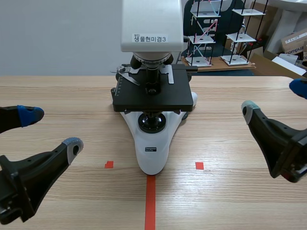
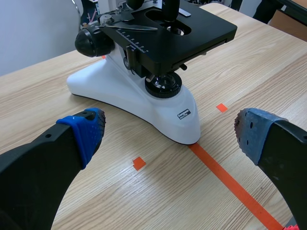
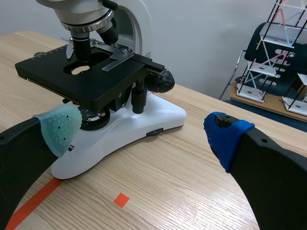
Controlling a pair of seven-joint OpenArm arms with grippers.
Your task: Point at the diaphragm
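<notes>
The diaphragm belongs to the microscope, which stands mid-way across the wooden table. We judge the microscope heavy and rigid, unlikely to shift at a light touch. Its black stage overhangs the diaphragm, which is tucked just beneath it and above the round lamp lens in the white base. It looks small, with delicate optics, so we would only indicate it from the front or side, below the stage, not grasp it. Our left gripper and right gripper flank the base, both spread wide and holding nothing.
</notes>
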